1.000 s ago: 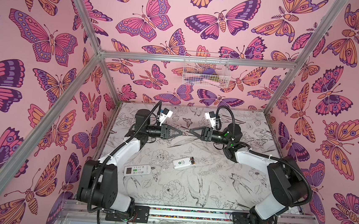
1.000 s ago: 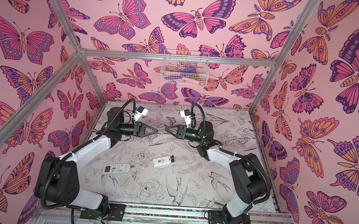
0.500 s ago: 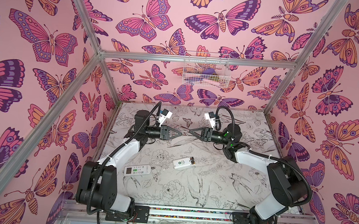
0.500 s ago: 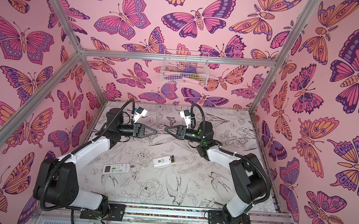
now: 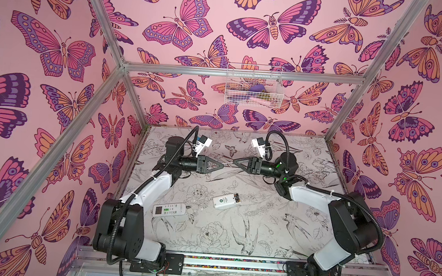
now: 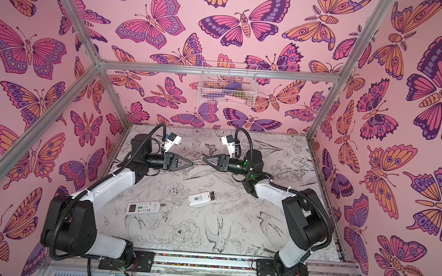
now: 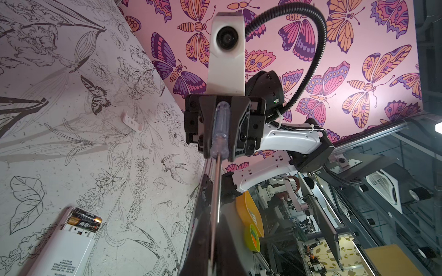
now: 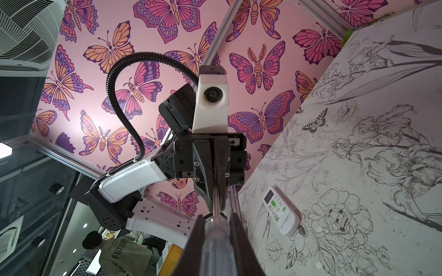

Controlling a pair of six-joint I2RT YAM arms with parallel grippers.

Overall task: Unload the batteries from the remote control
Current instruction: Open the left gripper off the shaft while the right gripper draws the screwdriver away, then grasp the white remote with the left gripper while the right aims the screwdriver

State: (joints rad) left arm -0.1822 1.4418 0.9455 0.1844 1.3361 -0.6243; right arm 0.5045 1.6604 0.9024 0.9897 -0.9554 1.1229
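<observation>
I see my left gripper (image 5: pixel 221 166) clenched on the metal shaft of the screwdriver (image 7: pixel 221 124); my right gripper (image 5: pixel 236 162) clamps its clear handle; both hang above the table (image 5: pixel 260 241); the batteries (image 7: pixel 83 219) sit in the open bay of the white remote (image 7: pixel 64 251), lying back-up mid-table.

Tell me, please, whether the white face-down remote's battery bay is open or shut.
Open: black gold-ended batteries lie exposed in the white remote.
</observation>
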